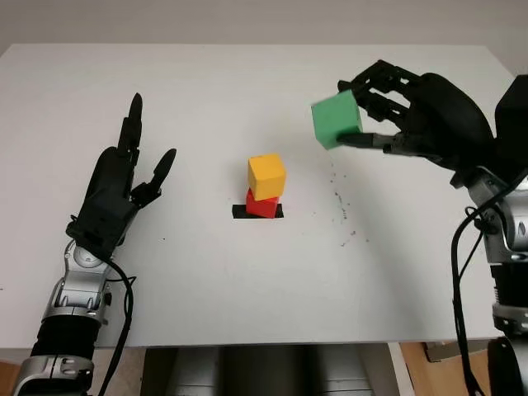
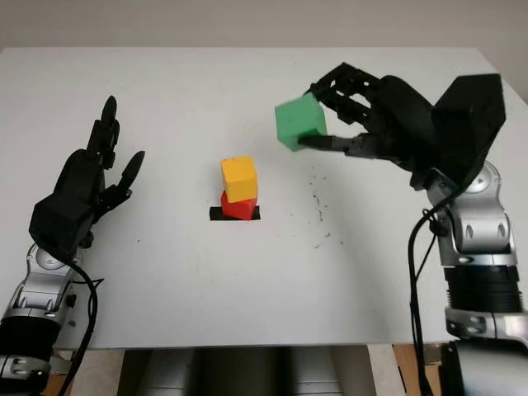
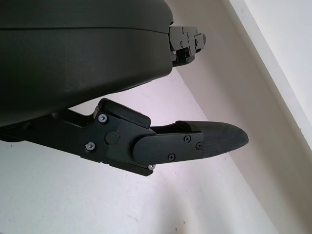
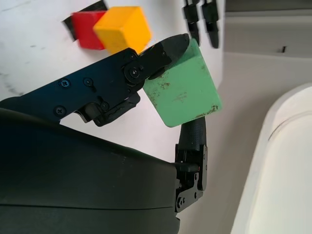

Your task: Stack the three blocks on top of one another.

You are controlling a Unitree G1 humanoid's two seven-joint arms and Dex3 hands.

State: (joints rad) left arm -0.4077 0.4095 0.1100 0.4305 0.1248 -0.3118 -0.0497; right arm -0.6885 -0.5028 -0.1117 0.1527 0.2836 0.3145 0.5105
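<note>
Two blocks are already stacked mid-table: at far left the left hand [image 1: 115, 186] is open and empty above the white table [image 1: 206, 280]; the yellow block [image 1: 266, 175] sits on the red block [image 1: 262, 203]; the right hand [image 1: 388, 115] grips the green block [image 1: 337, 119] aloft, right of the stack.

White table [image 1: 247, 297] with faint dark specks [image 1: 340, 206]; pale wall behind; possibly wooden floor [image 1: 437, 371] below

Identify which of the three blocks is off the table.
The green block, held in the right hand; the yellow block sits stacked on the red block.
</note>
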